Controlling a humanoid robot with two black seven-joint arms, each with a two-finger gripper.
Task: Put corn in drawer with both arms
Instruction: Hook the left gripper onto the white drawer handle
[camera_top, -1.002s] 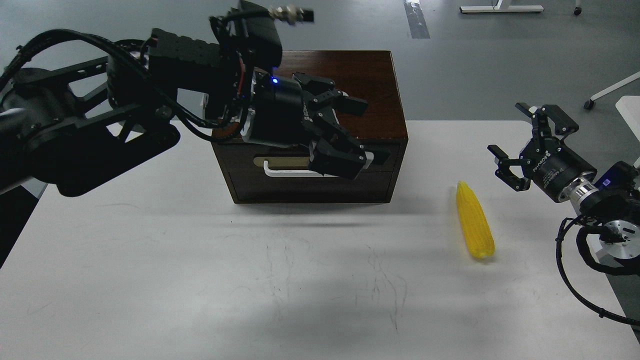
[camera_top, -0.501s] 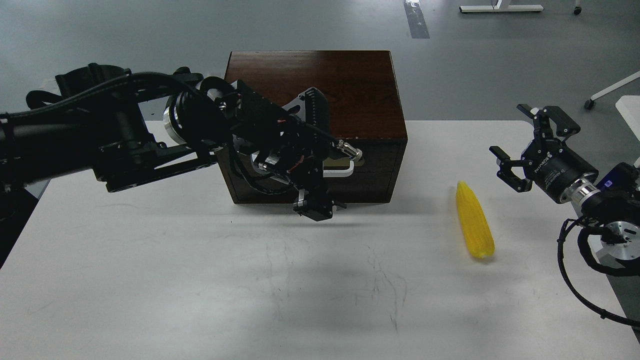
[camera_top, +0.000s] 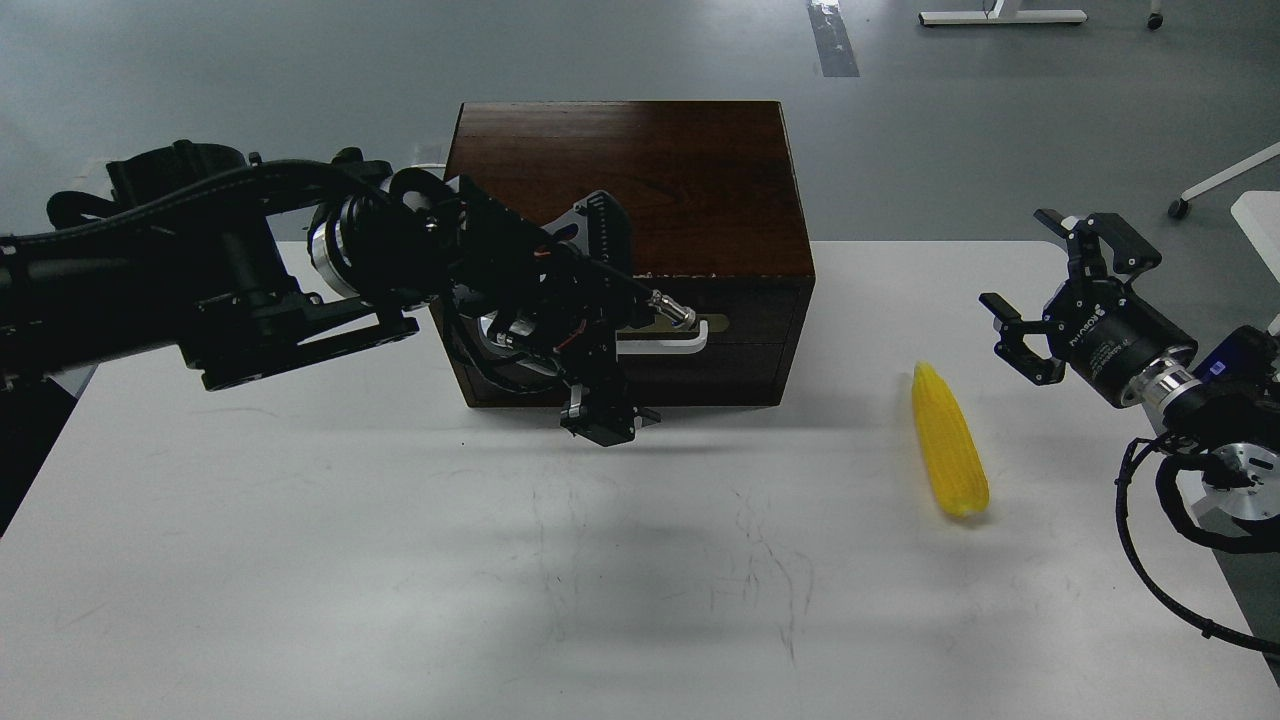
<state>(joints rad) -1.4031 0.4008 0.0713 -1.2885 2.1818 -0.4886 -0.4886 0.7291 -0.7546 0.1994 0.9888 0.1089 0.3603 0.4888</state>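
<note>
The yellow corn (camera_top: 948, 442) lies on the white table (camera_top: 300, 560), right of the dark brown cabinet (camera_top: 620, 170), its tip pointing away from me. The drawer (camera_top: 745, 330) is shut; its white bar handle (camera_top: 668, 346) shows partly behind my left arm. My left gripper (camera_top: 598, 420) hangs in front of the cabinet's lower front, pointing down; it is dark and its fingers cannot be told apart. My right gripper (camera_top: 1045, 290) is open and empty, above the table to the right of the corn's tip.
The cabinet stands at the table's far edge. Black cables (camera_top: 1150, 540) hang from my right wrist over the table's right edge. Grey floor and white furniture legs (camera_top: 1000, 17) lie beyond the table.
My left arm has swung down from above the handle, turned partway, and shifted slightly left in front of the cabinet. The right gripper and the corn have stayed put.
</note>
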